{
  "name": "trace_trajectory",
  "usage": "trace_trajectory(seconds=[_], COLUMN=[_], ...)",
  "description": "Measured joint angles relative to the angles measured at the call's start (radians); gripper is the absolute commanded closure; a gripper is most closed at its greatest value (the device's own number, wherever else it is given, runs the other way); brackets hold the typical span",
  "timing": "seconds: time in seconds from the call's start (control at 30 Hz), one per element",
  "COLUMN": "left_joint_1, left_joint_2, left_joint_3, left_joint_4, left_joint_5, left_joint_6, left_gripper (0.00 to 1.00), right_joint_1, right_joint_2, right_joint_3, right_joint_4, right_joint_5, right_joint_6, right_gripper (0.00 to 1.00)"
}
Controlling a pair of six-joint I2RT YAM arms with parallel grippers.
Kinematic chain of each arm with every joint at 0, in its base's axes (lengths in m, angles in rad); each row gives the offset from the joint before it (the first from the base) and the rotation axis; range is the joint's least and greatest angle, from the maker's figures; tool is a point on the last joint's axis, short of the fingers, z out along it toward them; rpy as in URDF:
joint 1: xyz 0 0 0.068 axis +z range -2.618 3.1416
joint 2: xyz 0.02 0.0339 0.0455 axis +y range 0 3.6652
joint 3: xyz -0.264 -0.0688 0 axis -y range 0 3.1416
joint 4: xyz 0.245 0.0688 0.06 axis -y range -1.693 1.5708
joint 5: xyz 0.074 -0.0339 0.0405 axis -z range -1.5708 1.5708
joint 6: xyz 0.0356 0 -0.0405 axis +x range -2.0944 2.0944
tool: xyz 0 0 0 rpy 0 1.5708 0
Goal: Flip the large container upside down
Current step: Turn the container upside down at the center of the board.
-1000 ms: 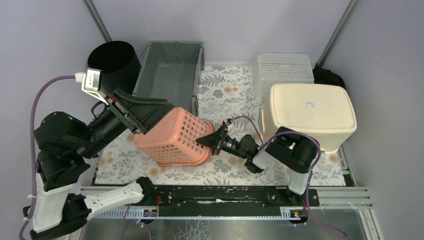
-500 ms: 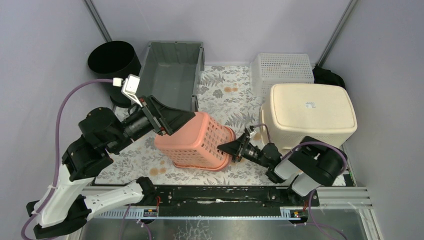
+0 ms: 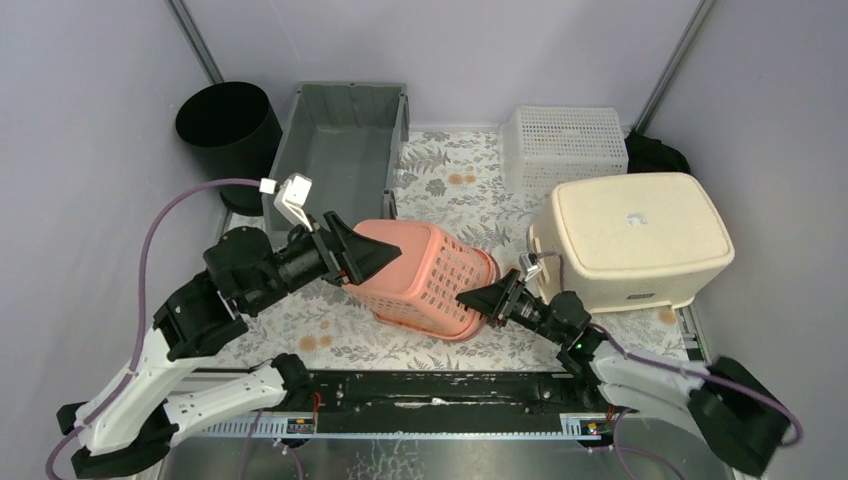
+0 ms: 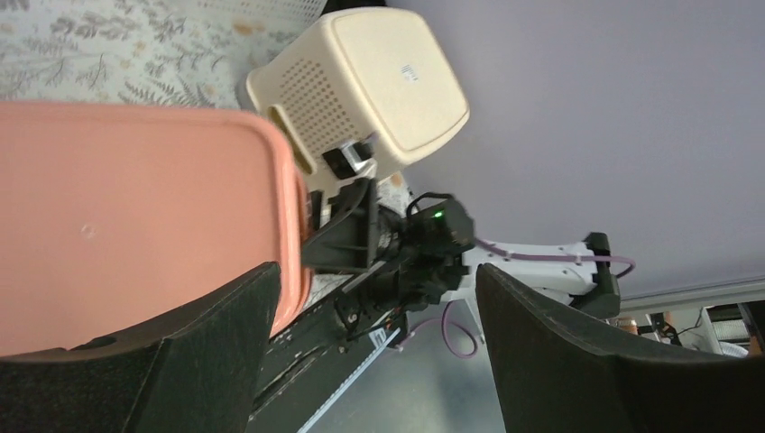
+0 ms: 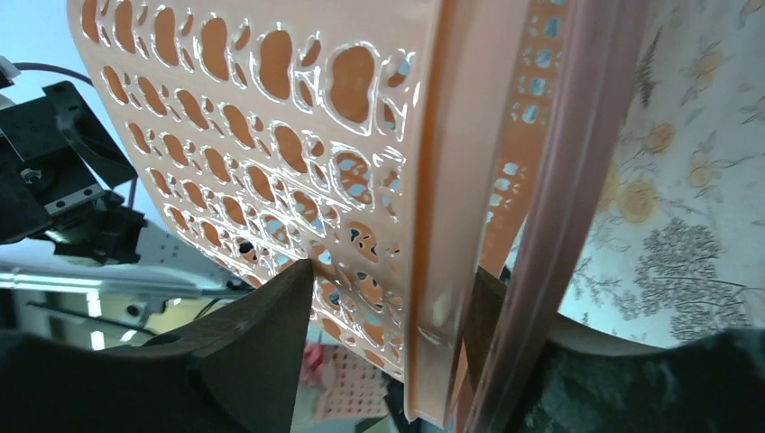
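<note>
The pink perforated container (image 3: 430, 275) leans mouth-down on the floral mat, its solid base turned up and to the left. My left gripper (image 3: 385, 255) is open, one finger lying against that base (image 4: 135, 207), with nothing between the jaws (image 4: 374, 298). My right gripper (image 3: 472, 300) is at the lower right rim. In the right wrist view its jaws (image 5: 392, 271) straddle the mesh wall and rim (image 5: 271, 135), one finger outside and one inside, with a gap showing beside the rim strip.
A cream container (image 3: 630, 235) stands bottom-up just right of the right gripper, with a white mesh basket (image 3: 562, 140) behind it. A grey bin (image 3: 345, 150) and a black bucket (image 3: 228, 125) stand at the back left. The table's metal front rail (image 3: 450, 390) runs below.
The pink container has shifted right, its base still upward. My left gripper followed it rightward. My right arm swung low to the right and its jaws widened.
</note>
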Motion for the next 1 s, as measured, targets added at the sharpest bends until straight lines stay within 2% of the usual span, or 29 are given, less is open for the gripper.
trace_trajectory(seconds=[0.07, 0.13, 0.27, 0.43, 0.63, 0.8, 1.0], left_joint_1=[0.000, 0.000, 0.000, 0.000, 0.000, 0.000, 0.000], left_joint_2=[-0.010, -0.017, -0.022, -0.006, 0.006, 0.015, 0.047], left_joint_3=[-0.039, -0.072, -0.128, -0.148, -0.155, -0.165, -0.172], left_joint_4=[0.002, 0.004, 0.010, 0.019, 0.035, 0.056, 0.083], left_joint_5=[0.001, 0.005, 0.015, 0.027, 0.030, 0.034, 0.048], left_joint_6=[-0.011, -0.020, -0.037, -0.042, -0.041, -0.041, -0.040], left_gripper=[0.13, 0.13, 0.13, 0.13, 0.13, 0.13, 0.13], right_joint_1=[0.000, -0.002, -0.019, -0.025, -0.023, -0.018, -0.020], right_joint_2=[-0.161, -0.258, -0.310, -0.190, -0.073, -0.011, 0.023], right_joint_3=[0.024, 0.055, 0.146, 0.233, 0.297, 0.364, 0.372], right_joint_4=[-0.227, -0.385, -0.627, -0.681, -0.703, -0.798, -0.792], right_joint_5=[0.033, 0.064, 0.140, 0.129, 0.047, -0.018, -0.040], right_joint_6=[-0.047, -0.087, -0.185, -0.248, -0.296, -0.372, -0.413], right_gripper=[0.31, 0.29, 0.19, 0.14, 0.00, 0.01, 0.00])
